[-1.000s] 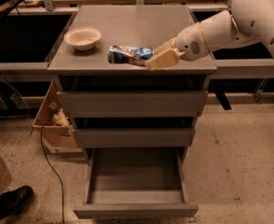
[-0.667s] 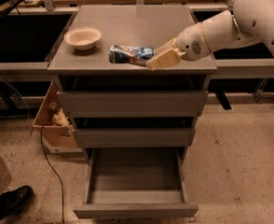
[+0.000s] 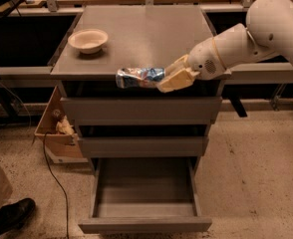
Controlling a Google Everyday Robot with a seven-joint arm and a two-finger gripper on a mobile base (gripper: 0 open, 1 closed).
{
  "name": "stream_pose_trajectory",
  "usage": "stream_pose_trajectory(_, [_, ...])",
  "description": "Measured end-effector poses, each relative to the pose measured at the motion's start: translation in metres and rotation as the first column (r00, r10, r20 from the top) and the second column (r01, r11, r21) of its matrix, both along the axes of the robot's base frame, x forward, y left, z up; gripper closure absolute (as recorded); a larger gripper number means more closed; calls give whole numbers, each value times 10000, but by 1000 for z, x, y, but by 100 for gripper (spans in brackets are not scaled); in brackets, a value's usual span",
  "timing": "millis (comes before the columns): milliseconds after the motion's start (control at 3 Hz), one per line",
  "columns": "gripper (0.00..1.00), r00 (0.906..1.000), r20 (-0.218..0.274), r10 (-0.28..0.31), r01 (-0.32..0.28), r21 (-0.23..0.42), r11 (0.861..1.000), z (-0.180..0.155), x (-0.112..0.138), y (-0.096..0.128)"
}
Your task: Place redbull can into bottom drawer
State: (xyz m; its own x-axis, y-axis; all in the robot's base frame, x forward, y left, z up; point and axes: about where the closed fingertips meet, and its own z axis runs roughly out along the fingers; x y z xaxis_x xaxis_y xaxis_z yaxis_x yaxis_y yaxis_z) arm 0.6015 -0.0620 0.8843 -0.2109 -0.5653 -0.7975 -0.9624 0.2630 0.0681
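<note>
The redbull can [image 3: 138,77], crumpled silver and blue, is held sideways at the front edge of the grey cabinet top [image 3: 136,34]. My gripper [image 3: 172,79] comes in from the right on the white arm and is shut on the can's right end. The can hangs above the top drawer's upper edge. The bottom drawer [image 3: 144,225] is pulled open below, with nothing showing inside it. The two shallower drawers above it are partly open.
A white bowl [image 3: 88,40] stands at the back left of the cabinet top. A cardboard box [image 3: 55,129] with items sits on the floor left of the cabinet, and a cable [image 3: 57,183] trails beside it. A person's shoe [image 3: 11,216] is at the bottom left.
My gripper has drawn the can from over the front middle of the cabinet top forward to its front edge. The bowl and drawers have not moved.
</note>
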Motion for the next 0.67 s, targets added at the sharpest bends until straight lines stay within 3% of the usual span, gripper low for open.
stream_pose_trajectory(333, [100,9988,-2,488,-487,-500,9976,-29,-33,-7])
stream_pose_trajectory(667, [100,9987,-114,500,-507,-744,9959,-60,-52,-19])
